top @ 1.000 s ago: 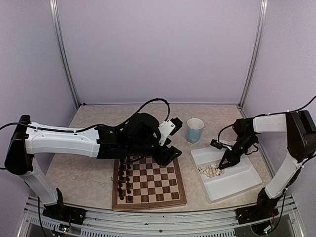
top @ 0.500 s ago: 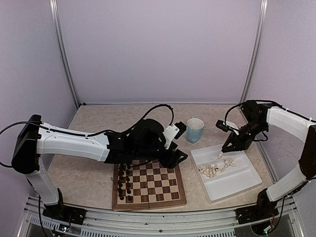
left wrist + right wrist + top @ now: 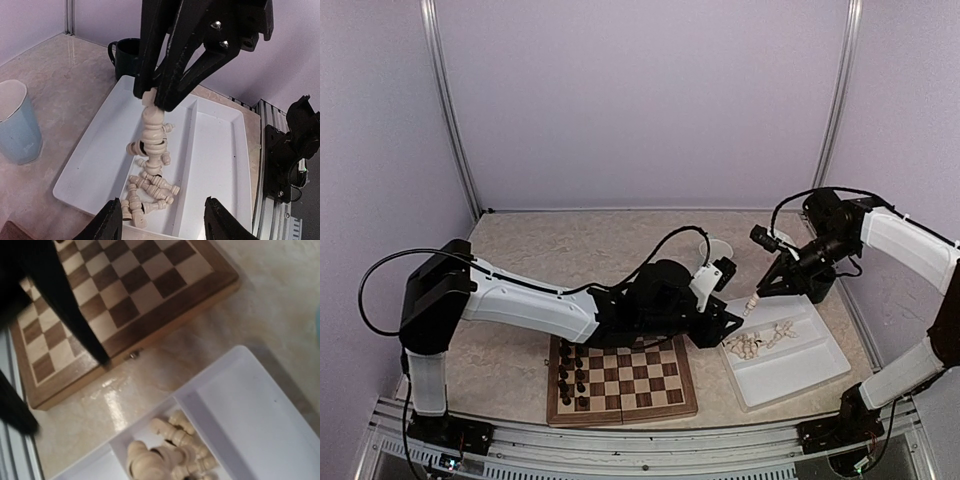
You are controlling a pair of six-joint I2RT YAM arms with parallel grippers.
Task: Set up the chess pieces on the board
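Beige tabletop (image 3: 540,250) carried a white tray (image 3: 810,365); above the tray the right end effector (image 3: 756,297) pinched one cream chess piece (image 3: 151,120), and beside the tray the left end effector (image 3: 730,322) stood open, empty.

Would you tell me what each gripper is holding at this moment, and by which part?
The right gripper pinches a cream piece by its top, above the tray; the left gripper holds nothing.

I get even, soft overhead light; my right wrist view is blurred, with glare on the glossy beige marbled desk (image 3: 115,400).
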